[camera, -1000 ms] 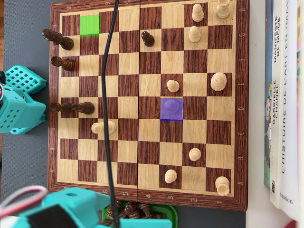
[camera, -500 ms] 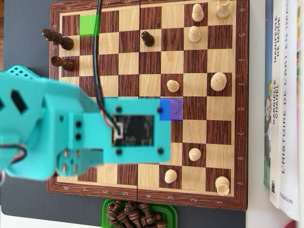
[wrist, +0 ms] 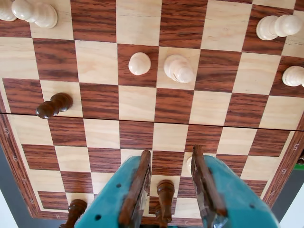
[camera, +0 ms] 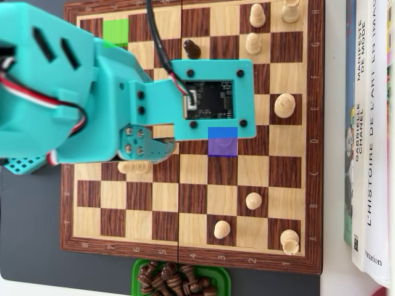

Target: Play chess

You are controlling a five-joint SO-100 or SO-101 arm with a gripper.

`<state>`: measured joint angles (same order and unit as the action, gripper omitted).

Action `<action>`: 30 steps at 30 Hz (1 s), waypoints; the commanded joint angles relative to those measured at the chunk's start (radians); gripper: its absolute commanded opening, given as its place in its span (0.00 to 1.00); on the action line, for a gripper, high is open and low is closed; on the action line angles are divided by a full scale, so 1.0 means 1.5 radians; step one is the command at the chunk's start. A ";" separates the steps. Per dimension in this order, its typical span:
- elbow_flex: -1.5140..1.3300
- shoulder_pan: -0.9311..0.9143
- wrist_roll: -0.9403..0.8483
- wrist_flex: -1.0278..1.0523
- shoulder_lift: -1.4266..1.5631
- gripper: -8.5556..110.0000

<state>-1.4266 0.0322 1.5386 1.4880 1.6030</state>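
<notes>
Change since earlier frames: the arm has swung from the lower left of the overhead view up across the middle of the chessboard; its camera plate now covers the squares just above the purple square.
Light pieces, overhead view: eight visible — two at the top, one below them, one at the right, one standing upright beside the arm, three in the lower right.
Dark pieces on the board, overhead view: one visible; any others lie under the arm.
Marked squares: one green, one purple.
Green tray: holds a heap of dark pieces, cut off by the lower edge, too crowded to count.
Books: at least three spines, cut off at the right edge, standing on the bench beside the board.
Wrist view, pieces: six light ones, one next to a taller one; a seventh pale shape behind the right finger is unclear; a dark piece standing upright; two dark pieces at the lower edge.
End effector: fingers apart, holding nothing; one dark piece stands upright between them near their base; contact cannot be judged.
</notes>
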 commanded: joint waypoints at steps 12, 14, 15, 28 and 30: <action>0.131 -0.026 0.006 -0.009 -0.111 0.19; 0.138 -0.033 0.006 -0.008 -0.121 0.19; 0.141 -0.034 0.006 -0.008 -0.124 0.19; 0.150 -0.008 0.016 -0.012 -0.130 0.22; 0.152 0.002 0.029 -0.012 -0.132 0.22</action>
<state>-1.2487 0.0184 1.5631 1.4803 1.4005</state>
